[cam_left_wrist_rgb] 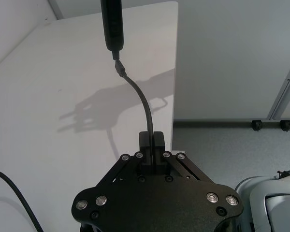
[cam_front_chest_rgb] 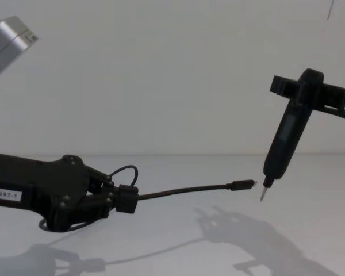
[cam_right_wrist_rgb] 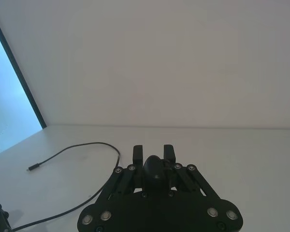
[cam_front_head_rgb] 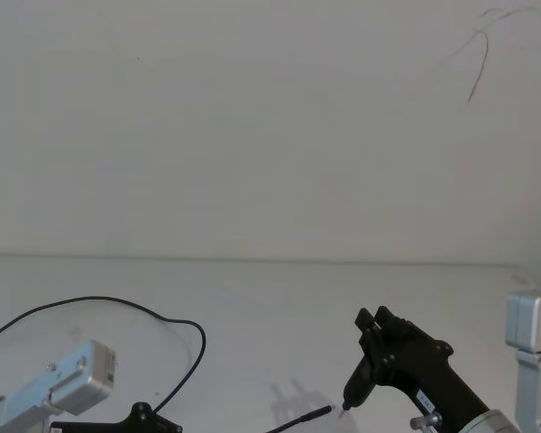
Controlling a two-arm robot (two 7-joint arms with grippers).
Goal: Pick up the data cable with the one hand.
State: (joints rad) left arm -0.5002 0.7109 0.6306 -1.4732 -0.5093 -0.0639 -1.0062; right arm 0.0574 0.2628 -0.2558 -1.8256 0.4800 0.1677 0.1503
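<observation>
The data cable (cam_front_chest_rgb: 184, 191) is a thin black cord. My left gripper (cam_front_chest_rgb: 126, 198) is shut on it a short way behind its plug (cam_front_chest_rgb: 241, 184), so the end sticks out level above the white table. The rest of the data cable (cam_front_head_rgb: 117, 302) loops on the table behind the left gripper (cam_front_head_rgb: 144, 417). In the left wrist view the cable (cam_left_wrist_rgb: 144, 99) rises from between the fingers (cam_left_wrist_rgb: 144, 140). My right gripper (cam_front_chest_rgb: 310, 86) is shut on a black pen-like tool (cam_front_chest_rgb: 284, 144), whose tip hangs just beyond the plug. The right gripper (cam_right_wrist_rgb: 153, 151) clamps that tool (cam_right_wrist_rgb: 152, 169).
The white table (cam_left_wrist_rgb: 48, 96) ends at an edge (cam_left_wrist_rgb: 174, 72) beside the left gripper, with floor below. A silver part of my right arm shows at the table's right. The cable's far end (cam_right_wrist_rgb: 33, 167) lies loose on the table.
</observation>
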